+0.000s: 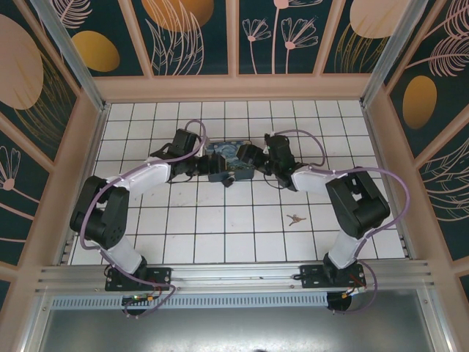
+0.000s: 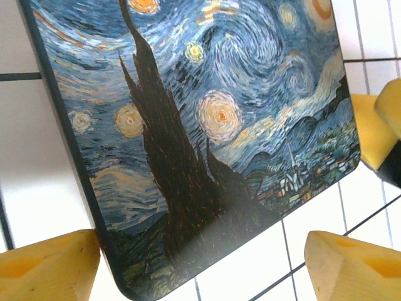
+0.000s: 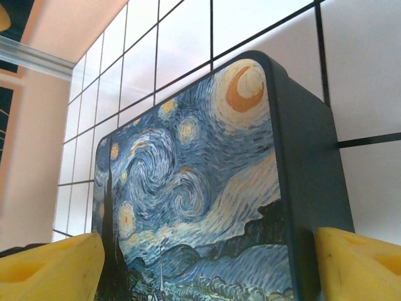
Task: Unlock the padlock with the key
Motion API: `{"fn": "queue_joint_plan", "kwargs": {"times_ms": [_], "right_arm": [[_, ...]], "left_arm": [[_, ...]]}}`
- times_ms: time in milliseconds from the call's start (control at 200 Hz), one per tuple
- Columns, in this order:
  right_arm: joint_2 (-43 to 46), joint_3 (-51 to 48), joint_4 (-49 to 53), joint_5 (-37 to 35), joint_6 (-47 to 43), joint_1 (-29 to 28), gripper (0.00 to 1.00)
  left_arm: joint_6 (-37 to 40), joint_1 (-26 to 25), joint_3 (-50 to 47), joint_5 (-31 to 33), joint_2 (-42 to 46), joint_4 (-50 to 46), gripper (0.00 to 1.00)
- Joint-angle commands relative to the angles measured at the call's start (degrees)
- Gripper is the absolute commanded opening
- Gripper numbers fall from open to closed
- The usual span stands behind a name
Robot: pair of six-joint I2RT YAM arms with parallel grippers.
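The padlock (image 1: 229, 178) appears, as far as the top view lets me judge, as a small dark piece with a pale glint at the near edge of the swirl-painted box (image 1: 220, 158). It is too small there to make out its shackle or keyhole. The box lies on the white tiled table (image 1: 220, 235), in its far half, between the two arms. The left gripper (image 2: 200, 266) is open: one yellow finger (image 2: 50, 263) sits at the box's dark rim, while the other stands apart from the painted lid (image 2: 207, 125) with bare tile between. The right gripper (image 3: 210, 263) is spread wide, with one finger by a side wall of the box (image 3: 188, 188) and the other in front of the painted lid. Whether either touches it I cannot tell. The left wrist view also shows a yellow finger (image 2: 366, 125) of that right gripper at the far edge of the lid. The key (image 1: 295, 218) lies flat on a tile nearer the bases, on the right arm's side, well apart from both grippers and untouched. The step in hand looks like settling the box so that the lock faces an approach. To do it well, I would let one arm take a firm hold across the walls and keep the box from sliding. The arm nearer the key could then be freed. The thin key bunch will need a low, narrow pinch on its ring.
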State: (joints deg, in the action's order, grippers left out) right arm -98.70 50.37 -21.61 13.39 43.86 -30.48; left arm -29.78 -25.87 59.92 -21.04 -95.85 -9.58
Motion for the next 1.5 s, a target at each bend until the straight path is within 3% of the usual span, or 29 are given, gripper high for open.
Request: {"fn": "queue_joint_plan", "kwargs": {"times_ms": [0, 200, 335, 420, 596, 606, 631, 741, 806, 936, 1031, 1166, 1346, 1496], "right_arm": [[2.49, -1.36, 1.52, 4.57, -1.71, -1.16, 0.86], [6.24, -2.64, 5.06, 3.34, -3.13, 0.73, 0.86], [13.97, -4.65, 10.53, 1.13, -4.48, 2.37, 0.87], [19.89, -6.58, 17.44, -1.09, -4.86, 3.08, 0.84], [32.41, -13.20, 35.99, -6.58, -0.60, 4.55, 0.72], [33.19, -13.68, 37.07, -6.85, -0.22, 4.68, 0.72], [35.14, -14.67, 39.64, -7.65, 0.60, 4.87, 0.71], [42.37, -18.46, 49.61, -10.61, 2.96, 5.37, 0.60], [45.39, -20.20, 54.10, -10.78, 4.92, 5.52, 0.51], [51.14, -22.64, 58.21, -11.66, 8.09, 5.47, 0.51], [50.96, -22.62, 59.74, -13.95, 6.73, 5.52, 0.51], [49.78, -24.43, 58.04, -14.00, 7.78, 5.69, 0.45], [49.44, -26.94, 53.29, -12.27, 8.19, 5.60, 0.37], [49.46, -27.78, 52.80, -13.29, 7.10, 5.50, 0.36]], "left_arm": [[-2.86, -1.78, 1.16, -3.88, -0.39, 6.53, 0.85], [1.64, -1.73, 3.35, 6.32, -0.16, -1.05, 0.86], [3.21, -1.73, 3.87, 15.71, 4.35, -5.83, 0.87], [5.49, -3.09, 2.22, 20.22, 8.43, -8.56, 0.87], [11.08, -9.06, 1.80, 35.90, 12.01, -16.51, 0.88], [11.66, -9.08, 1.92, 36.33, 12.01, -16.76, 0.93], [13.83, -9.11, 2.08, 37.43, 11.92, -16.91, 0.99], [22.81, -8.96, 1.69, 45.94, 10.58, -13.60, 0.99], [22.96, -8.93, 1.03, 51.65, 9.93, -9.32, 0.99], [17.30, -8.90, 2.99, 59.73, 9.23, -7.26, 0.99], [14.68, -8.84, 8.77, 55.74, 6.40, -14.23, 0.99], [6.72, -10.59, 10.17, 37.24, 6.19, -21.20, 0.86], [-5.01, -22.72, 6.98, 39.24, 9.20, -23.41, 0.83], [-14.66, -32.39, 7.39, 33.87, 8.84, -18.68, 0.72]]}}
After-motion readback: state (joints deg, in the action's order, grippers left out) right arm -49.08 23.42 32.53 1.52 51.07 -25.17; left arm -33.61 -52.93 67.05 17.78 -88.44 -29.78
